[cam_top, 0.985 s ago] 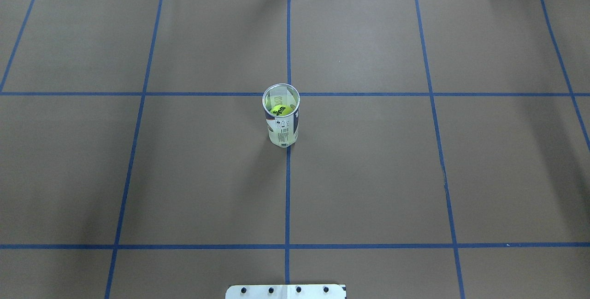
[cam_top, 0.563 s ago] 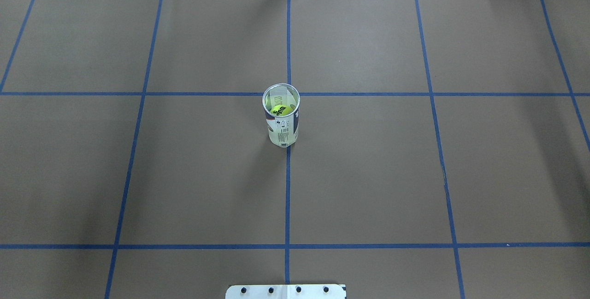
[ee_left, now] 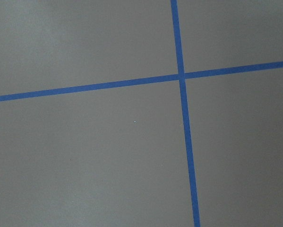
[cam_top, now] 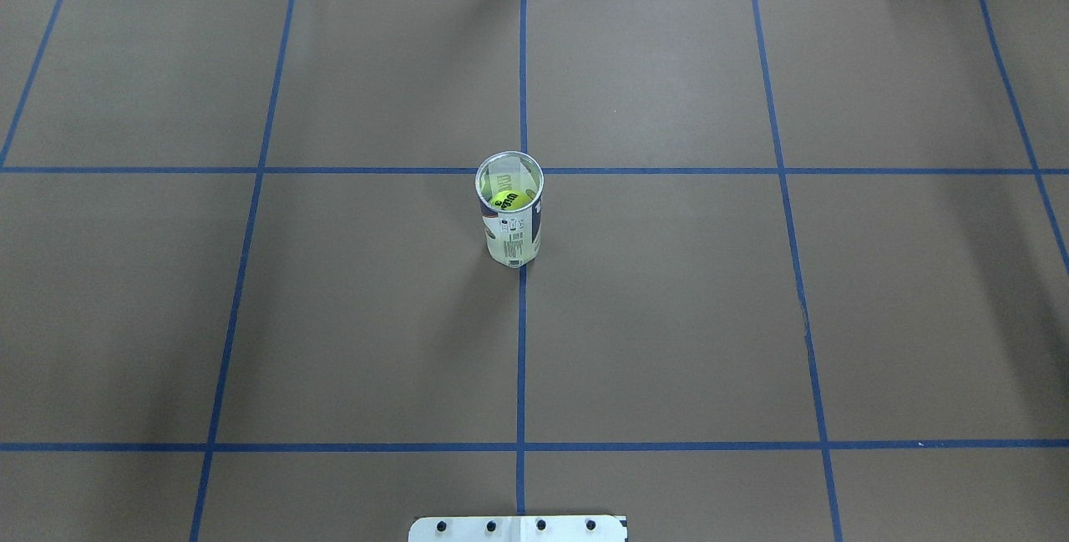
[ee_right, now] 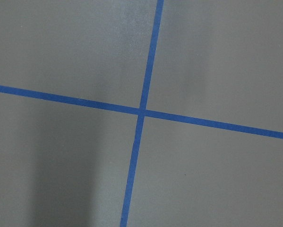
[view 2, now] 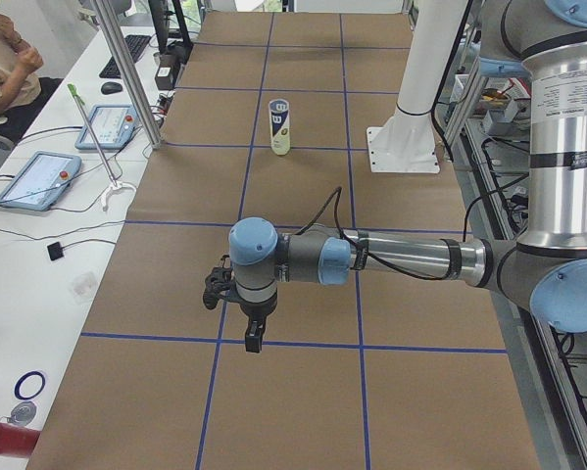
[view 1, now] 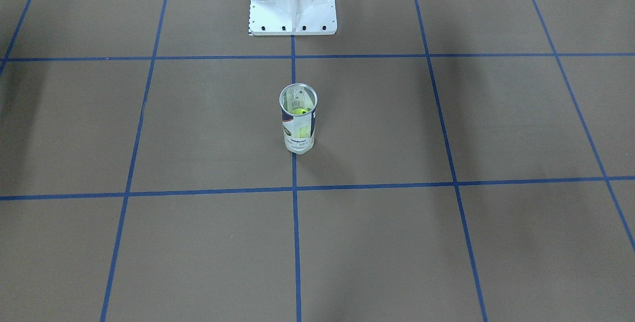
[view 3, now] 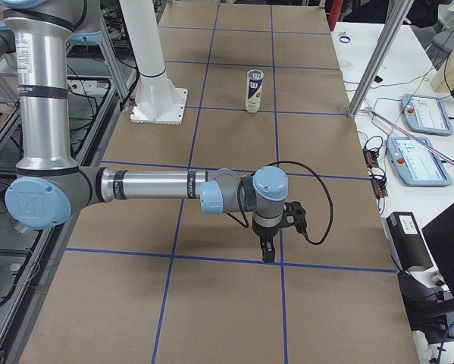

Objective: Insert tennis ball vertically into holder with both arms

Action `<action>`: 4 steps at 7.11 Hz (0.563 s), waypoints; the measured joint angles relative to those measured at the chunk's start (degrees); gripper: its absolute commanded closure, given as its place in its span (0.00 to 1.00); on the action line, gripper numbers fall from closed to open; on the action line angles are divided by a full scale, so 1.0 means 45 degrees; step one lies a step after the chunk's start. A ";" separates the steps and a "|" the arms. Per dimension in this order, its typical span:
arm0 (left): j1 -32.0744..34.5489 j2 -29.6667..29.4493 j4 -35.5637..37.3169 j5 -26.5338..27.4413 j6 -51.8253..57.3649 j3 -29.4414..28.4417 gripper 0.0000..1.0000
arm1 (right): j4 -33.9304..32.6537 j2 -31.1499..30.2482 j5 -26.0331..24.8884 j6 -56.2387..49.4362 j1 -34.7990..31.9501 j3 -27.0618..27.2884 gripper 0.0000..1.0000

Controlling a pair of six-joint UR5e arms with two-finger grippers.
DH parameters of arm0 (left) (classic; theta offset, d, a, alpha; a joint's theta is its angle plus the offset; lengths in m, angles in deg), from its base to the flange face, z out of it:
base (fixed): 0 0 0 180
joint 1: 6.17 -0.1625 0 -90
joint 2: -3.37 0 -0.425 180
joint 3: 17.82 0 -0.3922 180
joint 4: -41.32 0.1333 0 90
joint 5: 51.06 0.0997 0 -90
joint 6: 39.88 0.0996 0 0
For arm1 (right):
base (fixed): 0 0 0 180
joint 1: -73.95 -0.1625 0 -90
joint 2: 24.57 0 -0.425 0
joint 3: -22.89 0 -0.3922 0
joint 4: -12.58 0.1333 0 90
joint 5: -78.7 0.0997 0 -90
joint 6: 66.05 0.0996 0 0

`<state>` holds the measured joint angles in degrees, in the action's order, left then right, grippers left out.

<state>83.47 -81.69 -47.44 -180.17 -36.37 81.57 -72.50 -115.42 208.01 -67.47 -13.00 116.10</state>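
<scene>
Ok, risk: holder (cam_top: 511, 229) is tall and light; I reckon any arm sweeping across the bench (cam_top: 752, 316) tips it and the ball rolls out.
Axis: holder upright, long axis vertical, mouth up.
Ball: tennis ball (cam_top: 509, 200) inside holder, below rim.
Pincers: left pincer (view 2: 258, 338) and right pincer (view 3: 267, 254) well apart from it; spread or pressed together, I can't tell.

The left gripper (view 2: 255, 341) and right gripper (view 3: 267, 255) are showing only in the 2 side views, small and edge-on, too much so to tell whether their jaws are spread or pressed together. In the front view the holder (view 1: 298, 133) is hiding most of the ball (view 1: 298, 111) behind its label (view 1: 297, 126), leaving 1 yellow sliver at the mouth; the label's small print is blurring past reading. The overhead view's bottom edge is cutting the pedestal (cam_top: 518, 529). The left side view's edge is cropping a person (view 2: 4, 59).
</scene>
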 measured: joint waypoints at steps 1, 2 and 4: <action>0.0000 0.0007 -0.0001 0.0000 0.0000 -0.0008 0.00 | 0.0000 -0.0015 -0.0005 0.0021 0.0004 -0.0013 0.01; 0.0000 0.0011 -0.0001 0.0000 0.0005 -0.0012 0.00 | 0.0005 -0.0026 -0.0034 -0.0007 0.0004 -0.0019 0.01; 0.0000 0.0027 -0.0014 -0.0001 0.0017 -0.0016 0.00 | 0.0017 -0.0109 -0.0095 -0.0127 0.0005 -0.0052 0.01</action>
<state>83.47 -81.57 -47.51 -180.17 -36.29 81.50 -72.42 -115.91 207.58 -68.05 -12.98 115.87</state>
